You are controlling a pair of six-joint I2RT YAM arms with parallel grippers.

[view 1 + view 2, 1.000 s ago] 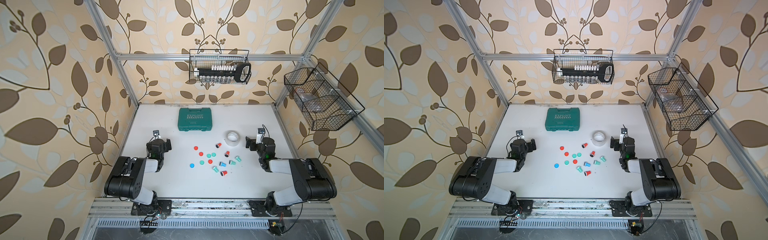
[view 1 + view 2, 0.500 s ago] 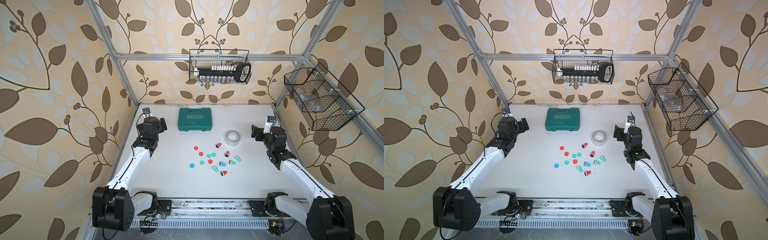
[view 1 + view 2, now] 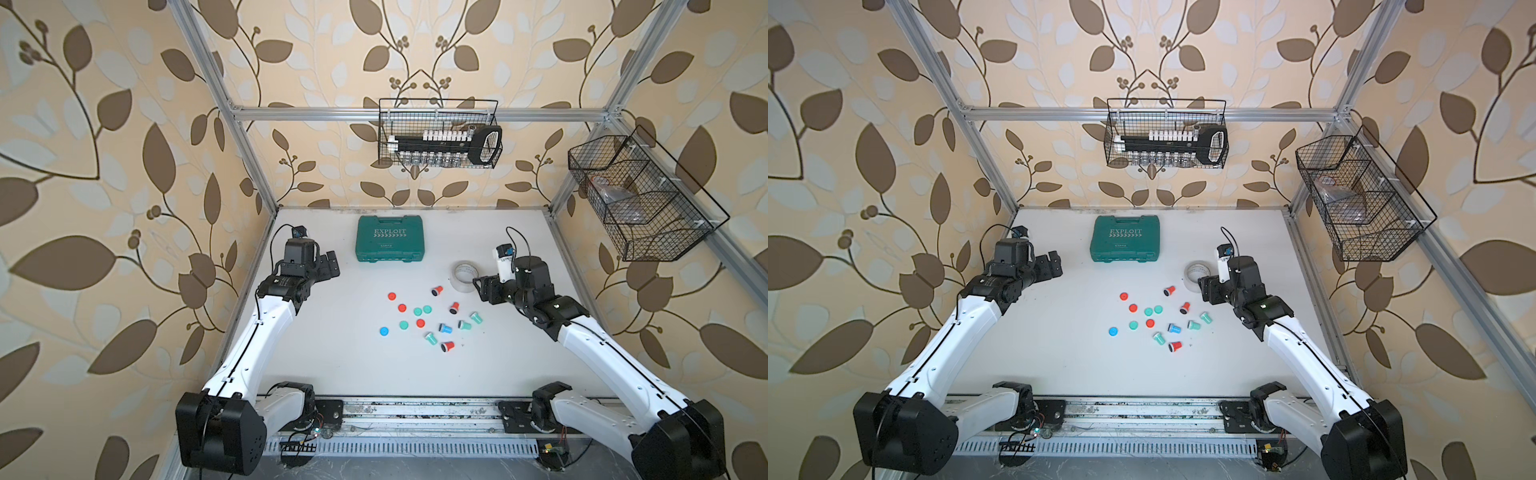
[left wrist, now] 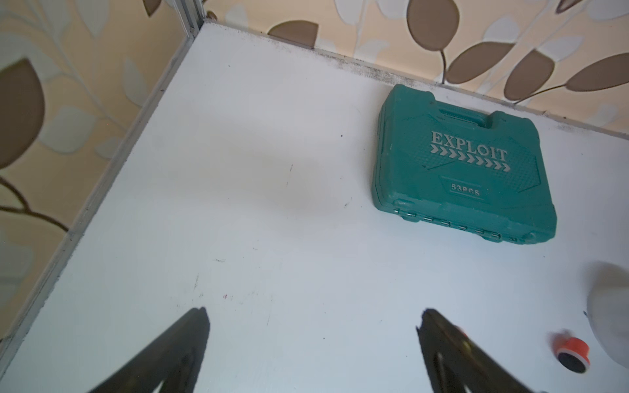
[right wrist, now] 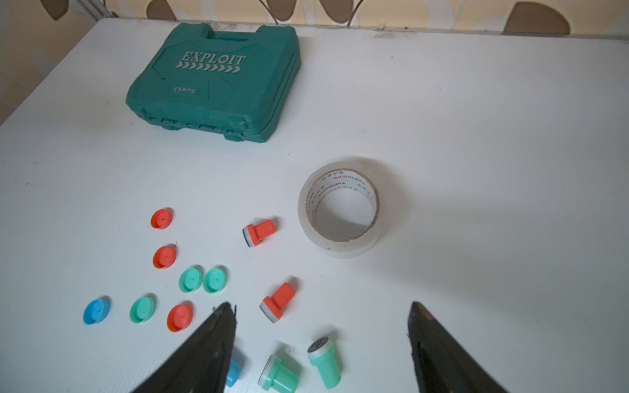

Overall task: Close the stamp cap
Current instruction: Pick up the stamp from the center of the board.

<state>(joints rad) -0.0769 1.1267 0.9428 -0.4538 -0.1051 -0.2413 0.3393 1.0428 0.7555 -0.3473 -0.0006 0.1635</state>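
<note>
Several small stamps lie tipped over on the white table: a red stamp, a second red stamp, a teal stamp and a blue stamp. Loose caps lie to their left, among them a red cap, a teal cap and a blue cap. My right gripper hangs open above the stamps' right edge, holding nothing. My left gripper is open and empty over bare table at the left.
A green EXPLOIT tool case lies at the back centre. A clear tape roll sits just behind the stamps, near my right gripper. Wire baskets hang on the back wall and right wall.
Both arms have unfolded from their low pose at the front, lifting the grippers up. Stamps and caps have not moved.
</note>
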